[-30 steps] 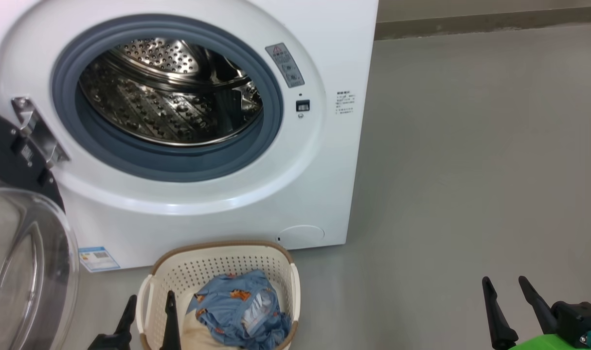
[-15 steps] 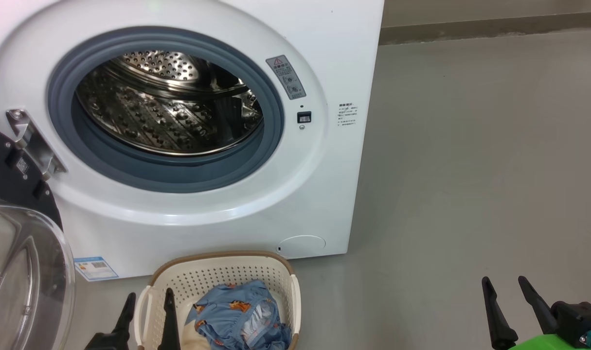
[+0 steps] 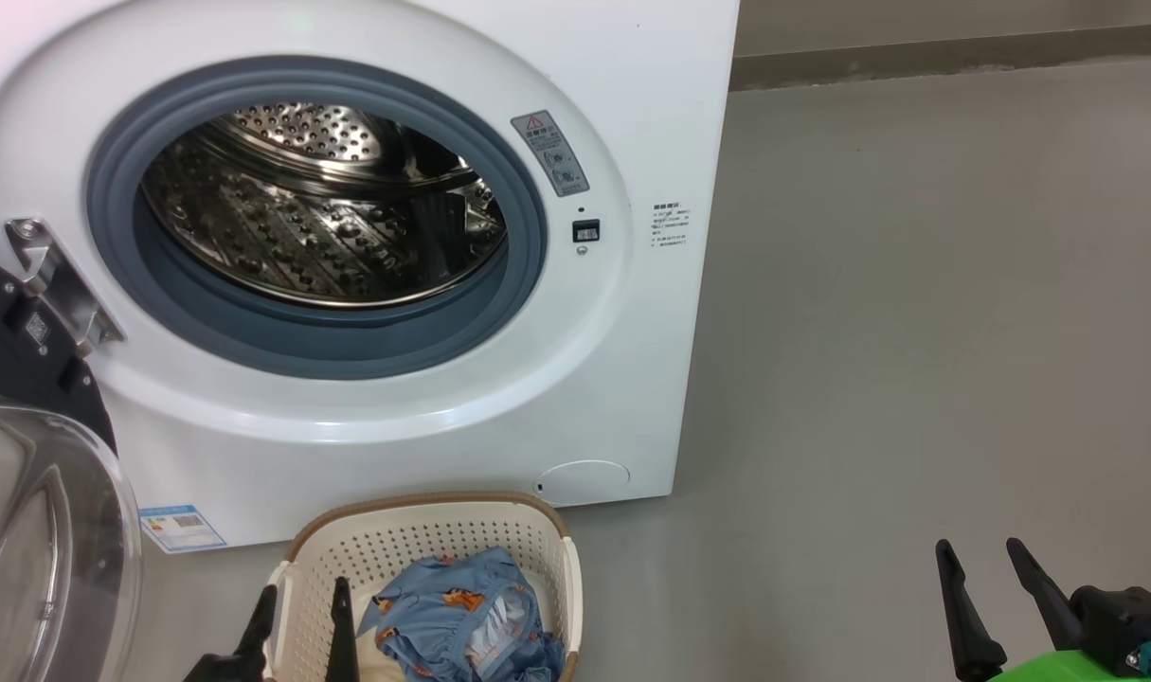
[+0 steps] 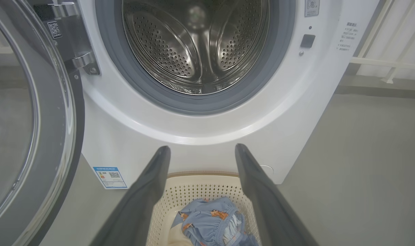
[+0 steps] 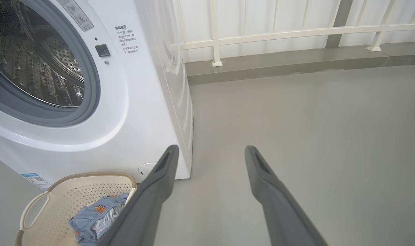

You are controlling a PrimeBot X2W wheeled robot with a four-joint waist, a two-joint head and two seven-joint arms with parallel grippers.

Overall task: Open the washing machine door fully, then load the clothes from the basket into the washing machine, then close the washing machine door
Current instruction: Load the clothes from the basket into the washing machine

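I see the door (image 3: 26,511) swung out leftward, glass bulging rightward. My left gripper (image 3: 305,589) and right gripper (image 3: 978,547) gape wide, empty. My right wrist camera adds a white railing (image 5: 279,34).

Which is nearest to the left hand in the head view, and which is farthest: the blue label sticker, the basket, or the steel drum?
1. The basket, right at the fingertips of the open left hand.
2. The blue label sticker, low on the front of the washing machine, to the left.
3. The steel drum, higher up and deep inside the opening.
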